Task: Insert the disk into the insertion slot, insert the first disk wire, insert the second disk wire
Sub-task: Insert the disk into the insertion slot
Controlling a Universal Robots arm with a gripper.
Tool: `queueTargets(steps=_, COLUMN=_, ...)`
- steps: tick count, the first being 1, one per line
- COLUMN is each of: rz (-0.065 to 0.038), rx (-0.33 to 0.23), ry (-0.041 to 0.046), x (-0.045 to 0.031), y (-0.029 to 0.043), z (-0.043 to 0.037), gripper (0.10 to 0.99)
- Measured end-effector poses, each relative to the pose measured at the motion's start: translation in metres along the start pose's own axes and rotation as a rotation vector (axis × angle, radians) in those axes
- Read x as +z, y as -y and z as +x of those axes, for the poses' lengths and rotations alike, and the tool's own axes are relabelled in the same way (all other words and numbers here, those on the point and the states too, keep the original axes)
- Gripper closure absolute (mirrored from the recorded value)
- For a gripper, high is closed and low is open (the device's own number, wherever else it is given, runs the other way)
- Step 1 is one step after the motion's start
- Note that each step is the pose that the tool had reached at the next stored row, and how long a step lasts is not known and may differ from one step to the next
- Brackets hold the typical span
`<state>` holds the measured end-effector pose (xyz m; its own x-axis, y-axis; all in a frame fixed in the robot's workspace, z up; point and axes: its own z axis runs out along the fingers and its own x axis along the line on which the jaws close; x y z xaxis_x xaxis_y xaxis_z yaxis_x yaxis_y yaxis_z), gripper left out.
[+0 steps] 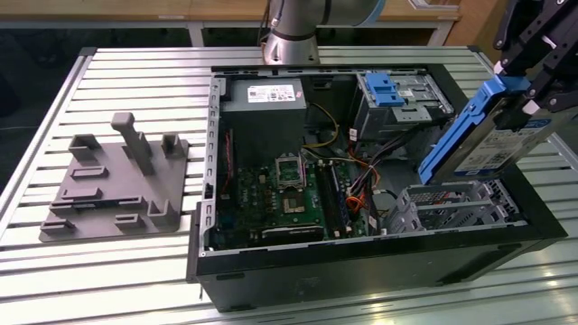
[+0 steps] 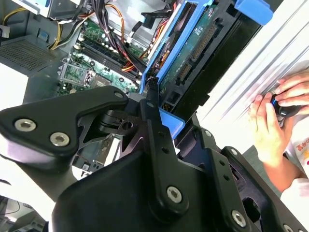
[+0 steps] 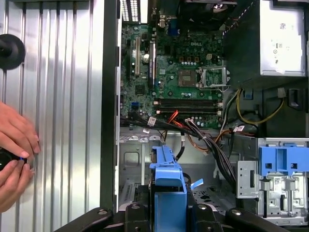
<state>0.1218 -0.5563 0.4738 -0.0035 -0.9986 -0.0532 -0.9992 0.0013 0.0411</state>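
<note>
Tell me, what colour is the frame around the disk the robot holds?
Bright blue. The disk's frame shows best in the exterior view.

A wide desk [image 1: 135,74] of silver metal slats, ribbed along its length, spans the exterior view. Light glints in pale bands on the ribs, brightest at the near edge. Beyond its far side stands a table [image 1: 181,8] with a light wooden top on a white frame. A brown wooden panel [image 1: 474,24] rises at the exterior view's right. Dark floor [image 1: 20,81] shows past the desk at the exterior view's left.
</note>
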Motion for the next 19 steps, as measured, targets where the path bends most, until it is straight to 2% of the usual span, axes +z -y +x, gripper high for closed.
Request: queueTargets(steps=19, rz=-0.001, rx=-0.015, ry=-0.0005, x=0.0102, y=0.0005, z=0.0023, gripper=0.722)
